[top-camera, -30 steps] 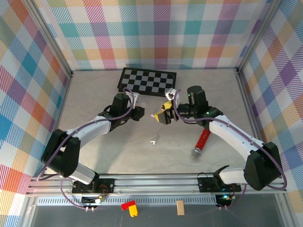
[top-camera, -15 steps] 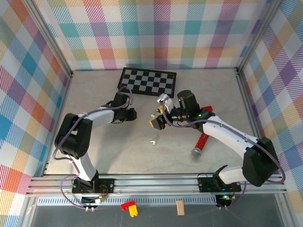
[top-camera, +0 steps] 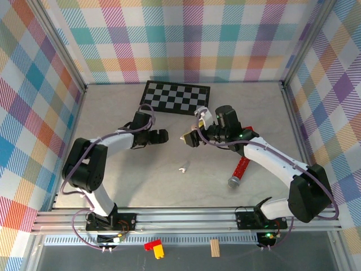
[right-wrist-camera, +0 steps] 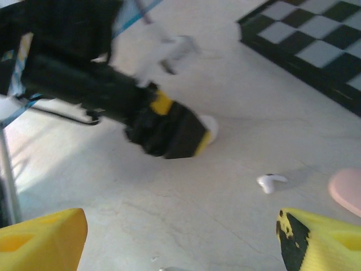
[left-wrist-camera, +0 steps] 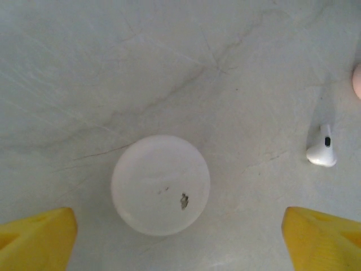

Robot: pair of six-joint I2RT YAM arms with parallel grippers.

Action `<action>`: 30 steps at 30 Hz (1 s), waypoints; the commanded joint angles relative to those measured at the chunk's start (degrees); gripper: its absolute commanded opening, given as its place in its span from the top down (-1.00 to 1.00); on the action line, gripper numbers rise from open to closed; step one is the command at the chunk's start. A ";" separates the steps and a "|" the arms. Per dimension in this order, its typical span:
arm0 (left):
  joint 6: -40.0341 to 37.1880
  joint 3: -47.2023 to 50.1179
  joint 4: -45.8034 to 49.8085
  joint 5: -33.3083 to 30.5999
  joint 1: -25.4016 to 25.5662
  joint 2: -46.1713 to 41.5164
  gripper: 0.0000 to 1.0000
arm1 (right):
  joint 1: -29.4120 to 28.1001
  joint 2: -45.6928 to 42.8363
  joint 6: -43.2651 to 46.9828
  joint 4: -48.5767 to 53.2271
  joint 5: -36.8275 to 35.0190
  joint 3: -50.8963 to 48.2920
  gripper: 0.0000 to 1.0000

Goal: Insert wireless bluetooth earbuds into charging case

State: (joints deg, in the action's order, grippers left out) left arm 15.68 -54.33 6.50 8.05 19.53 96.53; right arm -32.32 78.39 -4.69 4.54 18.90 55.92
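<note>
Grey stone-look tabletop [top-camera: 113,180] inside a plaid-walled box, with a checkerboard mat [top-camera: 176,97] at the back. The next move pretty much hinges on where the earbud [left-wrist-camera: 322,152] sits relative to the left claw [top-camera: 162,135]. In the left wrist view that claw is spread wide and holding nothing, yellow fingers [left-wrist-camera: 36,240] parked in the two bottom corners. What's nearly centred between them, a touch left of middle, is the round white case [left-wrist-camera: 161,185], not the bud. The bud is way over at the right side of the frame, above the right-hand finger and well apart from the case. It's flat on the table, stem toward the top of the frame, fat head toward the bottom. So its long axis runs roughly square to the line between the fingers. I'd guess that's a decent lie for a pinch, but the claw would need to slide toward frame right first. The right claw [right-wrist-camera: 180,243] is spread and empty too. In its wrist view a bud lies right of centre, ahead of the right-hand finger, stem roughly across the frame, with a pink case [right-wrist-camera: 347,189] near it at the right edge. Honestly a close call which arm is nearer. From the top view there's also a bud alone in the lower middle, below both claws, and I can't tell if it's the same one.
</note>
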 commanded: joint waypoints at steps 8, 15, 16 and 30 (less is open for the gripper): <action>-8.74 4.97 -15.07 -7.28 8.98 -10.08 -1.00 | 9.03 -0.23 -21.29 10.40 -20.62 0.45 -0.68; -17.95 5.26 -19.52 -8.54 17.16 -12.74 -1.00 | 14.99 6.43 -20.63 13.61 -33.12 -0.08 -0.69; -18.51 5.20 -19.68 -8.10 17.61 -13.02 -1.00 | 15.63 8.31 -20.37 13.19 -34.30 0.15 -0.69; -20.34 6.58 -17.94 -7.00 17.98 -16.90 -1.00 | 17.80 27.91 -20.72 13.47 -35.92 9.67 -0.67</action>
State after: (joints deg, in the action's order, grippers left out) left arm -3.33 -48.86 -10.79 0.95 37.43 81.28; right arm -15.09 105.08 -24.86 17.08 -16.53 63.20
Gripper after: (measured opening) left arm 0.999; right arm 0.840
